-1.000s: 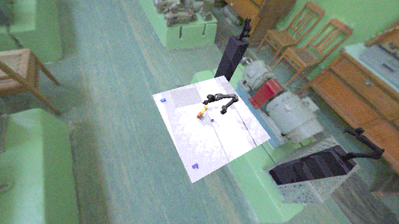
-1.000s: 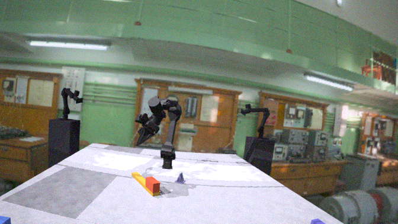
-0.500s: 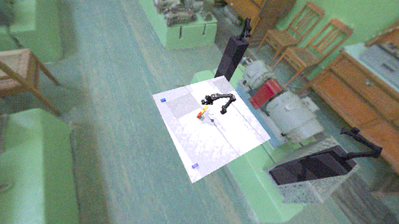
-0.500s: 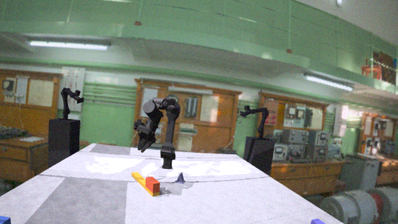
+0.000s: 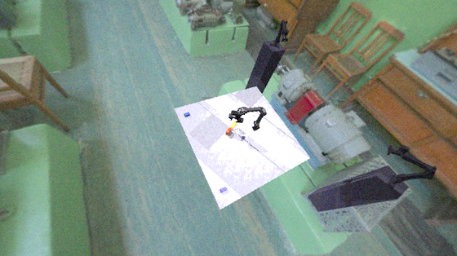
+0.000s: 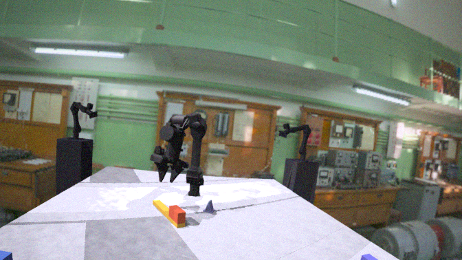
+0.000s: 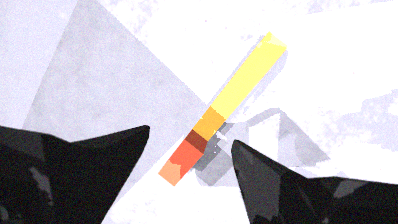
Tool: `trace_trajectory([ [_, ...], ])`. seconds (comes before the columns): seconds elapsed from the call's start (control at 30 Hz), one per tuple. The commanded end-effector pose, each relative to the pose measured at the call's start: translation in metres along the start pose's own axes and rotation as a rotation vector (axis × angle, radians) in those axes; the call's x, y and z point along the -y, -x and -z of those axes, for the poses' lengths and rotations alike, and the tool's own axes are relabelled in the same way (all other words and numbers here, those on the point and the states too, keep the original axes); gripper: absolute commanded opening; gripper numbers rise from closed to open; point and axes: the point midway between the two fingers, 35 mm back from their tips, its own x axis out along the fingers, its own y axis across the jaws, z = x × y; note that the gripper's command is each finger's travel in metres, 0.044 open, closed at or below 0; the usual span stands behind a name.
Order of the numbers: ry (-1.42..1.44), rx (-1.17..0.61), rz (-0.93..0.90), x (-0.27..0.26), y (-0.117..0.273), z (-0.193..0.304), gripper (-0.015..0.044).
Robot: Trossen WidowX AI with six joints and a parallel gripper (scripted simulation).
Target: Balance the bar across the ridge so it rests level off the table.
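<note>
The yellow bar [image 5: 234,125] [image 6: 160,206] [image 7: 245,77] lies flat on the table, with a red-orange block [image 5: 228,131] [image 6: 177,214] [image 7: 182,156] on top at one end. The small blue-grey ridge [image 5: 243,138] [image 6: 209,207] stands apart from the bar, to its right in the exterior view, with nothing on it. I can make out the ridge in the wrist view. My gripper [image 6: 166,181] [image 7: 191,138] is open and empty, pointing down above the table. In the wrist view the bar's block end shows between and beyond the fingertips, crossing diagonally.
The table [image 5: 252,166] [image 6: 247,237] carries a blue block [image 5: 186,114] [image 6: 5,256] near one corner and a violet-blue block [image 5: 223,190] [image 6: 369,257] near another. Two other arms stand on dark pedestals [image 6: 74,165] [image 6: 300,177] beyond the table.
</note>
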Motion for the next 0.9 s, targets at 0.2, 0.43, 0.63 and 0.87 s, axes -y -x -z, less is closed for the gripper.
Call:
trace_trajectory([
  [0.2, -0.284, -0.004, 0.145, 0.003, -0.012, 0.008, 0.0315],
  [0.43, -0.448, 0.015, 0.230, 0.006, -0.018, 0.011, 0.0315],
  [0.63, -0.448, 0.015, 0.230, 0.007, -0.025, 0.012, 0.0315],
  [0.87, -0.448, 0.015, 0.230, 0.014, -0.069, 0.014, 0.0315],
])
